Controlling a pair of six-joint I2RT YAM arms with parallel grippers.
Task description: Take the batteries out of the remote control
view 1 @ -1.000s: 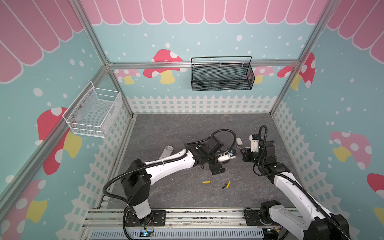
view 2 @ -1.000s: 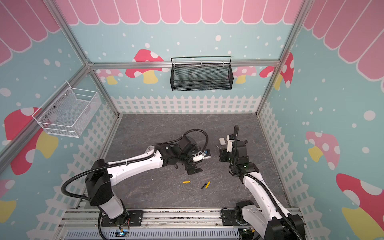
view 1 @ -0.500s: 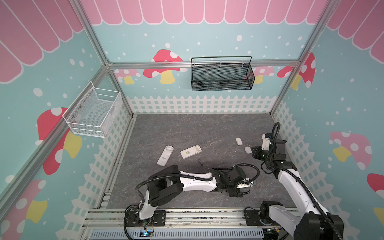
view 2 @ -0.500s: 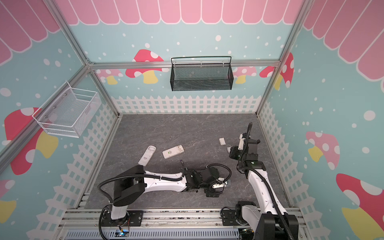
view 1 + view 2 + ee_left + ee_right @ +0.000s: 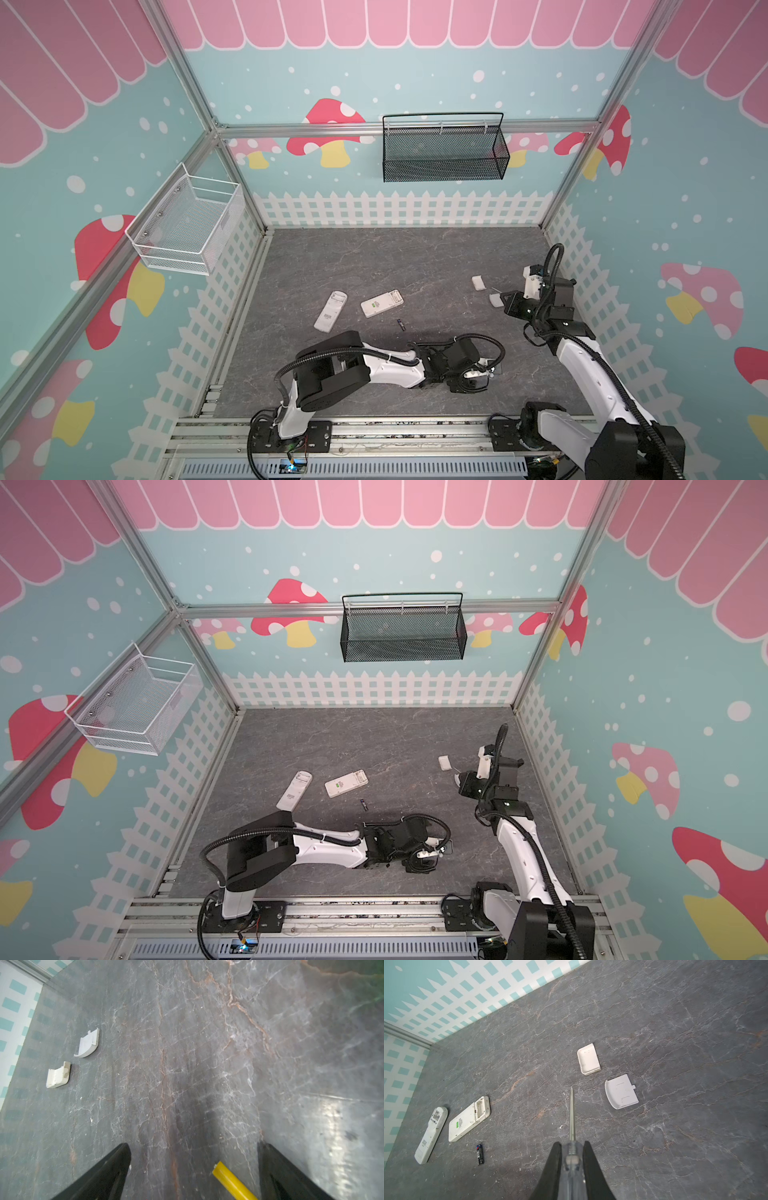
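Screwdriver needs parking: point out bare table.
Free: back of the table, between fence and remotes; the middle gap between remotes and covers. Crowded: the front, under the left arm; the covers' corner beside the right fingers.

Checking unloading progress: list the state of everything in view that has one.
Yellow battery: out, lying loose.
Dark battery: out, lying loose.
Wide remote: bay uncovered.
Slim remote: bay uncovered.
Two covers: off, lying apart.
Left end effector: open over yellow battery.
Right end effector: shut on screwdriver.
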